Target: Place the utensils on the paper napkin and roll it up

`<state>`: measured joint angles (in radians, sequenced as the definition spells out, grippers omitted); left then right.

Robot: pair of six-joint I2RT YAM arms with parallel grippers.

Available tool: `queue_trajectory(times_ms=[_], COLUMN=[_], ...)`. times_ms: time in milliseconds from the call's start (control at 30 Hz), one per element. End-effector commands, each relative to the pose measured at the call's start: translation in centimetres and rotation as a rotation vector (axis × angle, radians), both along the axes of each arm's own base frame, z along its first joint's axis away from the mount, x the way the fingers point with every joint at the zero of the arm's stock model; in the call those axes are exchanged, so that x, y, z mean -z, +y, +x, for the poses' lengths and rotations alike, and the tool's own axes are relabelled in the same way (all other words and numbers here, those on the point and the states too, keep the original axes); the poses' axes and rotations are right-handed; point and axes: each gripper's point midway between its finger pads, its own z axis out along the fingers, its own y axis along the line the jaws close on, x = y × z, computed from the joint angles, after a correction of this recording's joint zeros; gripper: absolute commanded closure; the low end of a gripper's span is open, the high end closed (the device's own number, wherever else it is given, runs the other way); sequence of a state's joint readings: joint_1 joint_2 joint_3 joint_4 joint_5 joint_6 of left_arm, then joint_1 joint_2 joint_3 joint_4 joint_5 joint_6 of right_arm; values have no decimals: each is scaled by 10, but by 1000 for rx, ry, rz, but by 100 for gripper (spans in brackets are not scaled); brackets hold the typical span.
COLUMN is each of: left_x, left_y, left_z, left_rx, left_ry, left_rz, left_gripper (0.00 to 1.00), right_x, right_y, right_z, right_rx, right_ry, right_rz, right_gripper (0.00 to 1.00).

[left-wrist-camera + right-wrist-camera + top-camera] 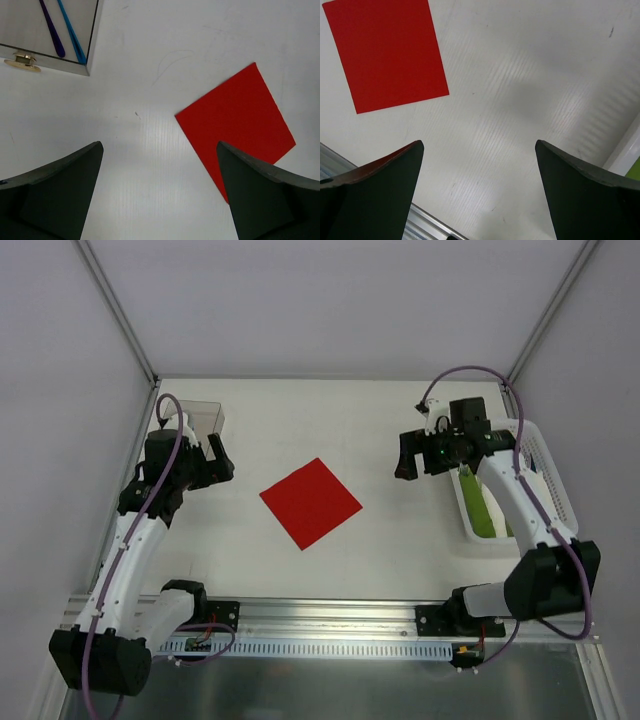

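The red paper napkin [311, 503] lies flat mid-table, turned like a diamond. It also shows in the left wrist view [235, 120] and the right wrist view [387, 52]. Two slim utensils, one purple [51, 27] and one blue [71, 32], lie in a clear box [205, 420] at the far left; only their thin handles show. My left gripper [222, 460] hovers open and empty between the box and the napkin [160, 150]. My right gripper [402, 457] hovers open and empty right of the napkin [480, 147].
A white basket [545, 475] with green napkin bundles [480, 505] stands at the right edge; its rim shows in the right wrist view [622, 155]. A gold latch [22, 62] sits on the clear box. An aluminium rail [330, 615] runs along the near edge.
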<state>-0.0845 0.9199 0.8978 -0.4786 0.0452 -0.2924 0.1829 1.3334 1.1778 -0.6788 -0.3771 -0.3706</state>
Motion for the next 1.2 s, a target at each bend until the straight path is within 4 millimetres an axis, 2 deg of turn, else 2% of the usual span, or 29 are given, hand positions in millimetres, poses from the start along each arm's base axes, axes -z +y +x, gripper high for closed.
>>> queue_trajectory(times_ms=[0,67,100,133,167,200,233,267,300,333,367,433,467,500,533,567,600,633,667,767,800,867,1067,1167], left_x=[-12,-9,-21,-25,-21,-38,-43,-33,-54,-56,-59,-61,-59,-57,-54,-49,-40,-35,-14,2,17,43,94,107], left_y=[14,17,19,23,25,27,30,44,53,54,68,78,84,90,96,105,114,119,125,141,143,153,162,161], left_z=[14,24,32,39,49,58,66,78,90,98,106,134,141,160,169,173,187,193,200,210,214,216,218,218], left_rx=[-61,-71,-76,-84,-85,-94,-106,-153,-178,-166,-199,-205,-213,-220,-230,-264,-287,-303,-324,-381,-386,-417,-430,-413], left_ry=[-13,12,-9,-9,18,-8,-4,47,10,15,12,18,29,37,45,67,88,101,148,184,215,266,372,399], left_rz=[57,69,75,79,84,76,66,45,28,-6,-19,-24,-6,9,27,59,74,79,73,42,25,-8,-6,-6], left_gripper=[1,1,1,1,1,1,1,1,1,3,5,10,18,21,26,33,34,35,35,47,51,55,66,66], right_x=[-22,-24,-26,-25,-19,-13,-9,-4,2,9,13,17,18,18,18,17,17,16,18,21,25,30,44,49], right_y=[-4,-2,1,7,10,16,19,22,23,26,27,28,28,28,28,27,27,27,26,26,25,24,25,26], right_z=[16,24,28,29,30,30,30,29,28,26,24,22,22,22,22,22,22,23,22,21,18,18,15,15], right_rx=[-20,-24,-29,-41,-44,-44,-46,-51,-52,-58,-62,-65,-67,-68,-69,-70,-69,-69,-67,-65,-62,-62,-64,-65], right_ry=[15,10,3,4,23,33,43,53,66,79,89,103,107,105,103,96,96,90,94,101,112,119,150,163], right_rz=[-67,-78,-75,-72,-69,-56,-47,-38,-37,-34,-31,-29,-30,-30,-30,-33,-34,-36,-40,-43,-44,-46,-47,-45], right_gripper=[1,1,1,1,1,1,1,1,1,1,1,1,1,1,1,1,1,1,1,1,1,1,1,1])
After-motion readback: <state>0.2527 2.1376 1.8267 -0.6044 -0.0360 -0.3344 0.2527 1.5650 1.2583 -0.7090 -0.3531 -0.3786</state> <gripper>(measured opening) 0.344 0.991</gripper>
